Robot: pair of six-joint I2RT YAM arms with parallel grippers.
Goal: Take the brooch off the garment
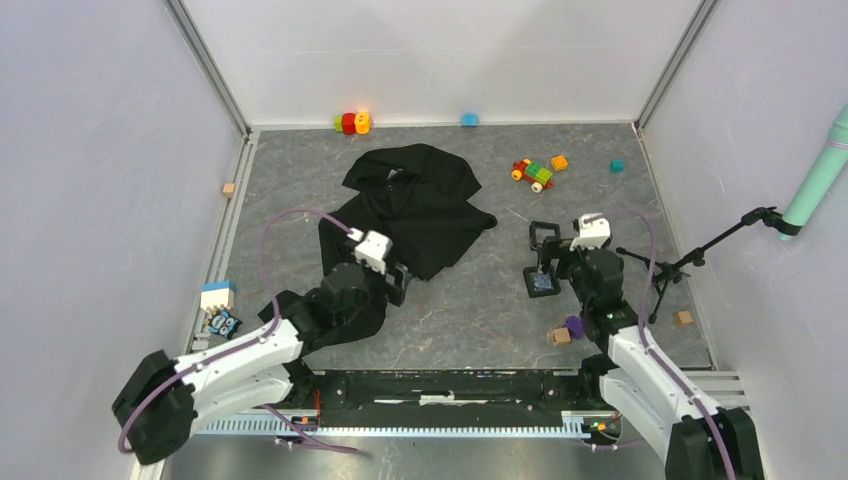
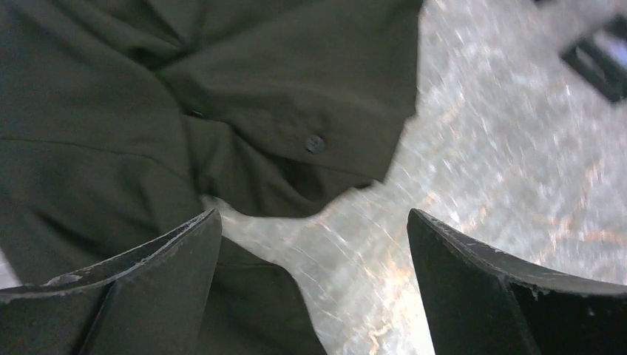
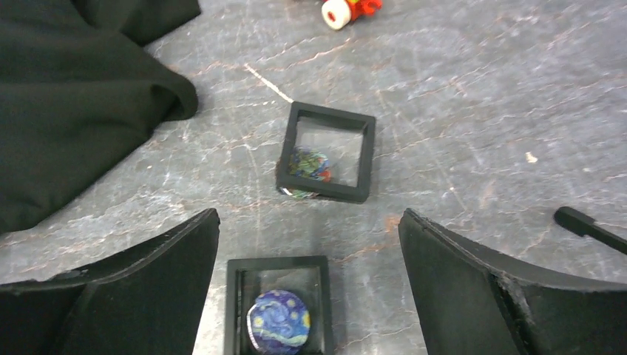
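Between the spread fingers of the left claw nothing is held. Its jaws stand wide, the left finger over black cloth and the right one over bare table. Just ahead of the fingertips lies a folded edge of the garment with a small dark button on it. Whether the fingers touch the cloth, I cannot tell. From above, this claw sits at the garment's near right edge. The garment spreads from there toward the back wall, crumpled, and part of it lies under the left arm.

The right claw is also wide and holds nothing. Directly below it a black frame lies flat on the table with a round blue swirled piece inside. Just beyond, a second frame sits tilted, holding a multicoloured piece. The two frames are close together but apart. The garment's edge lies to the left of the frames, not touching them. A toy with a white wheel stands farther back, and a thin black rod lies to the right.

The brooch I cannot pick out for certain, either on the cloth or on the table.
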